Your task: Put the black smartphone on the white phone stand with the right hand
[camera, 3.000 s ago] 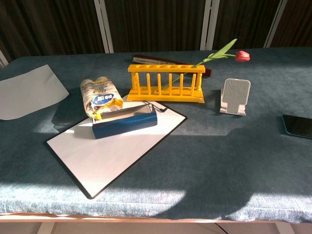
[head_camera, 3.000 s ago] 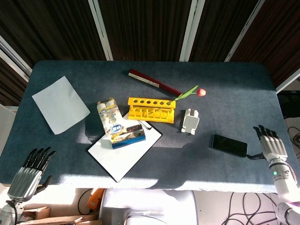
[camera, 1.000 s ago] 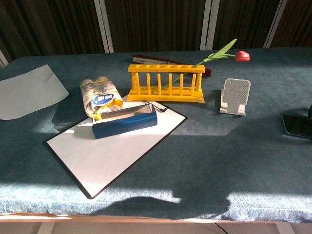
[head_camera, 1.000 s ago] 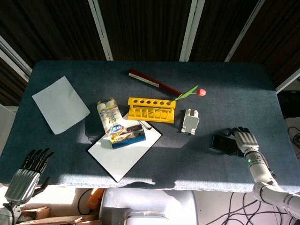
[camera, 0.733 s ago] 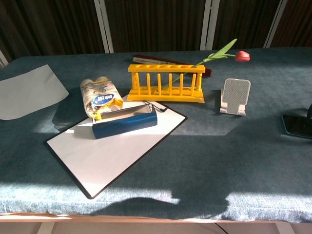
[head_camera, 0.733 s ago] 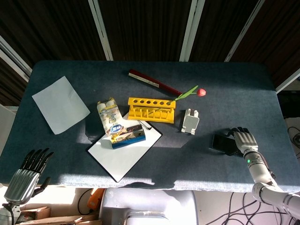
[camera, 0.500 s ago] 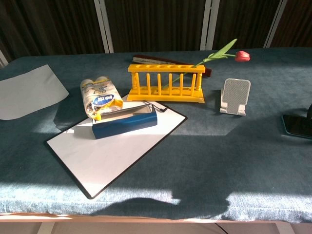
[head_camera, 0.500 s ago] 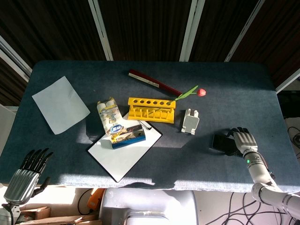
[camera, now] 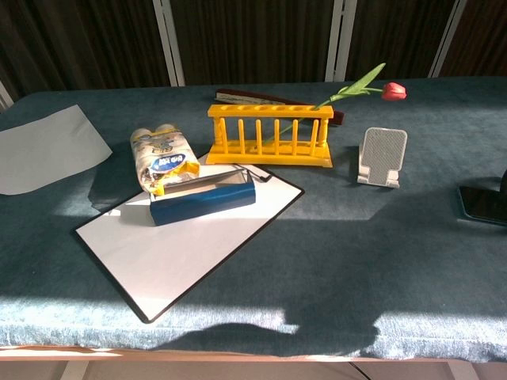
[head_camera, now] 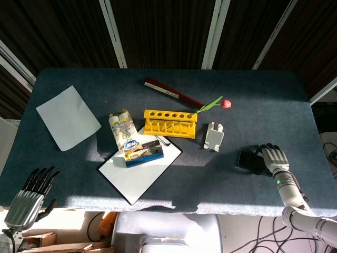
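The black smartphone (head_camera: 247,160) lies flat on the blue table cloth at the right, near the front edge. My right hand (head_camera: 273,158) covers its right end, with the fingers curled over the phone's far edge and gripping it. In the chest view only the phone's left end (camera: 480,204) and a dark bit of the hand (camera: 504,187) show at the right border. The white phone stand (head_camera: 213,135) stands upright and bare, up and to the left of the phone. My left hand (head_camera: 33,191) is held up above the front left table edge, fingers spread, holding nothing.
A yellow rack (head_camera: 170,123) stands left of the stand, with a tulip (head_camera: 225,103) and a dark red folded fan (head_camera: 172,91) behind. A white board (head_camera: 138,169) carries a blue box (head_camera: 144,154); a snack bag (head_camera: 122,130) lies beside it. A paper sheet (head_camera: 68,117) lies far left.
Since three seconds ago my right hand came in from the right edge onto the phone. Over the last second its fingers curled slightly tighter; the phone stays on the table.
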